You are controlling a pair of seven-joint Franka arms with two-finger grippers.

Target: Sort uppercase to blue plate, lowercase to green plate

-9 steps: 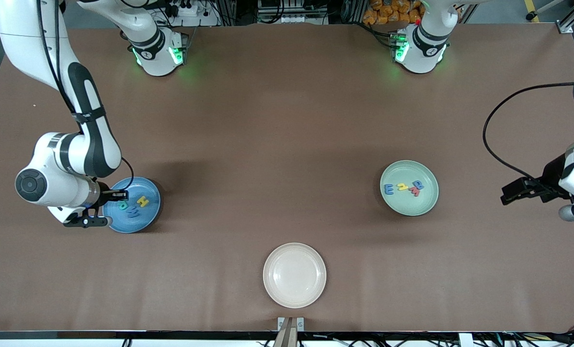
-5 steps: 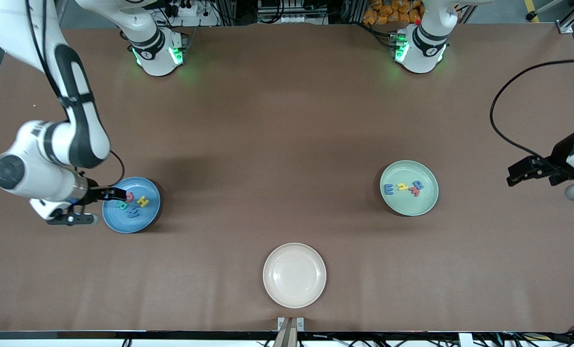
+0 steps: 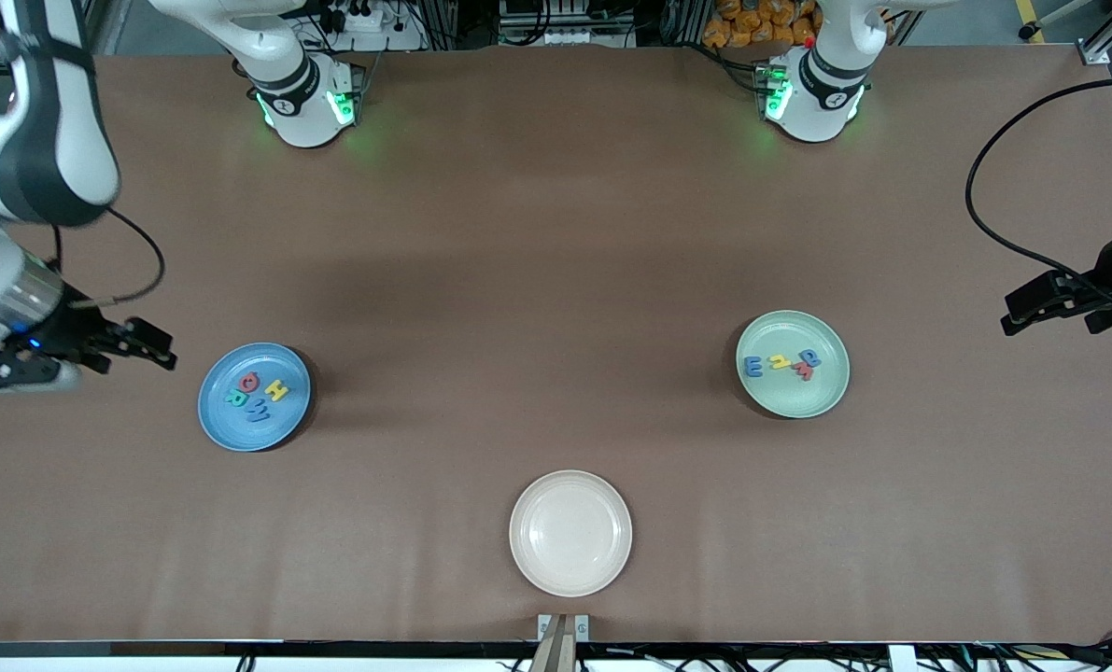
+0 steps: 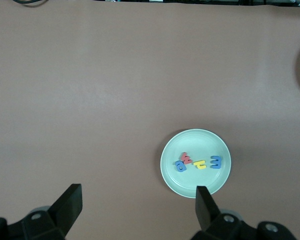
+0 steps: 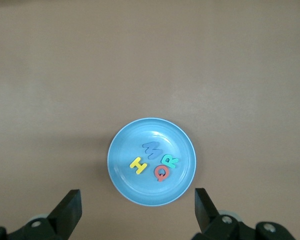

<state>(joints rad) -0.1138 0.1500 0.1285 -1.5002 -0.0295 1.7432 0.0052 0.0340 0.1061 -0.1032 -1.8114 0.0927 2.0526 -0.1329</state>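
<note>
Cream-white plate [image 3: 570, 533] empty, on brown table [image 3: 537, 233], nearest front camera.

Readable characters are the foam letters alone. On the blue plate [image 5: 121, 172]: W [image 5: 152, 148], R [image 5: 170, 161], H [image 5: 138, 165], Q [image 5: 161, 173]. On the green plate [image 4: 176, 183]: a [image 4: 180, 166], w [image 4: 186, 158], m [image 4: 216, 161]; the yellow letter [image 4: 201, 163] reads u or n. No printed labels legible.

Brown table [image 3: 556, 280], matte surface, carrying three round plates set well apart. Blue plate [image 3: 224, 425] toward the right arm's end, green plate [image 3: 794, 397] toward the left arm's end (each holding foam letters). Cream-white plate [image 3: 570, 533] between them, nearest the front camera.
</note>
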